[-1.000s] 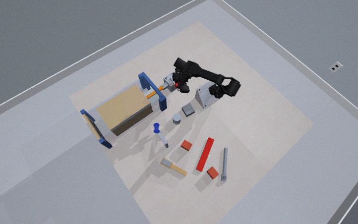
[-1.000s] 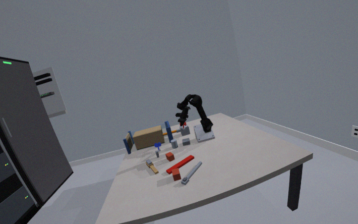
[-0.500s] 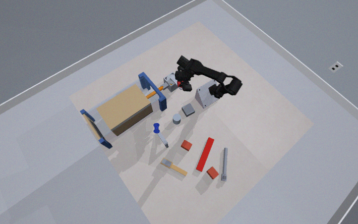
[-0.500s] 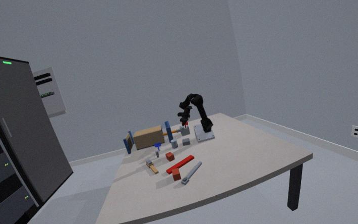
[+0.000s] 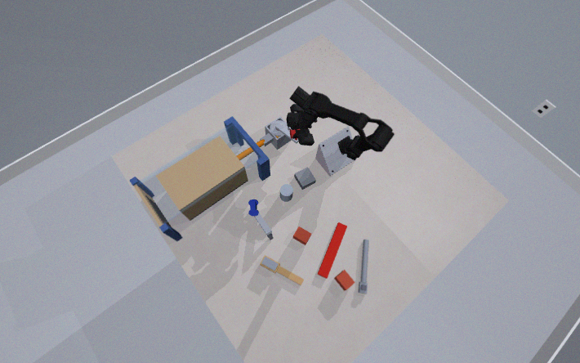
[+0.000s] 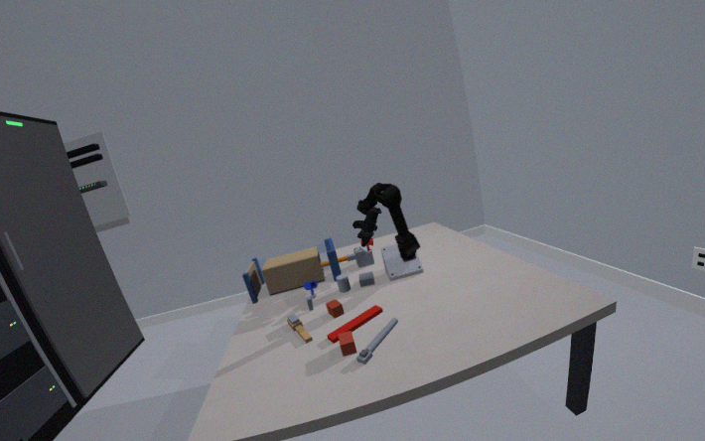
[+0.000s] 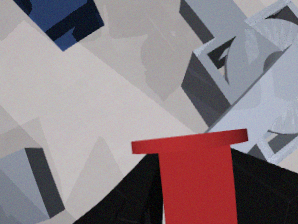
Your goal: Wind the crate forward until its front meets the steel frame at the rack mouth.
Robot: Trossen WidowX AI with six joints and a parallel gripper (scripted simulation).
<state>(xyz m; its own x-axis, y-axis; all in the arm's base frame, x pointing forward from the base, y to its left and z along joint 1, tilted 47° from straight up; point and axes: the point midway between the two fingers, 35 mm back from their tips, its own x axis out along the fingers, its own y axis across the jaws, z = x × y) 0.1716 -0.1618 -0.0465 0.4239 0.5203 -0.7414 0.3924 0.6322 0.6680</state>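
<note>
My gripper [image 5: 296, 134] [image 6: 366, 241] [image 7: 185, 159] is shut on the red knob of the winch handle, beside the winch on the arm-base side. The handle's grey arm [image 7: 252, 112] runs from the knob across the top of the grey winch [image 5: 277, 141] [image 6: 363, 257] [image 7: 204, 89]. Its square key and the round hole are hidden. The cardboard-brown crate [image 5: 202, 168] [image 6: 293, 269] looks flat inside the clear-panelled cubby. An orange strap [image 5: 251, 150] [image 6: 335, 261] joins crate and winch. A gap shows between the crate's front and the blue frame [image 5: 266, 165] [image 6: 334, 254] [image 7: 82, 22].
A grey block [image 5: 304, 177] [image 6: 366, 279] [image 7: 15, 182] and a grey cylinder [image 5: 286, 193] [image 6: 343, 283] stand near the winch. A blue-knobbed tool [image 5: 253, 207], brush-like tool [image 5: 287, 272], red bar [image 5: 332, 250], two red blocks and a grey wrench-like tool [image 5: 364, 263] lie farther off.
</note>
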